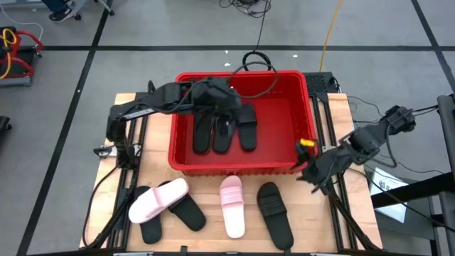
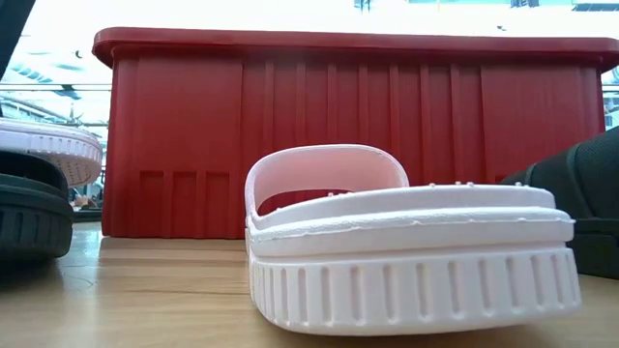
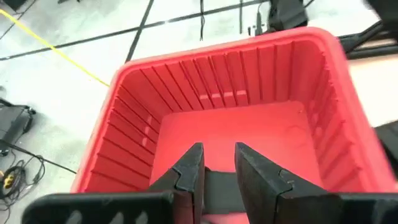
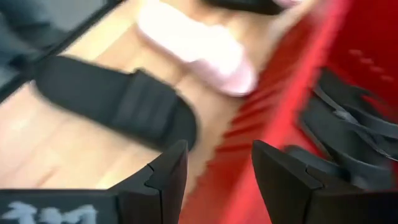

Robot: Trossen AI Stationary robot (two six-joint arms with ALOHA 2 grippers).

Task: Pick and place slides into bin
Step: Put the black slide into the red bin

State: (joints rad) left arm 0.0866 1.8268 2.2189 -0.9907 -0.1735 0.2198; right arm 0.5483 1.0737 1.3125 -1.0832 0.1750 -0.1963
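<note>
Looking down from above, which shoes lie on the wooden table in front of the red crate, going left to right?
Pink slide lying across black ones → second pink slide → lone black slide.

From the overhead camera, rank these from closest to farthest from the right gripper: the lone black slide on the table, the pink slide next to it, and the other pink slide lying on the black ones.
Measured from the right gripper, at the red bin's front right corner:
1. Lone black slide, front of the table, right of centre.
2. Pink slide, centre front, just beyond it.
3. Tilted pink slide, front left, resting on the black slides.
</note>
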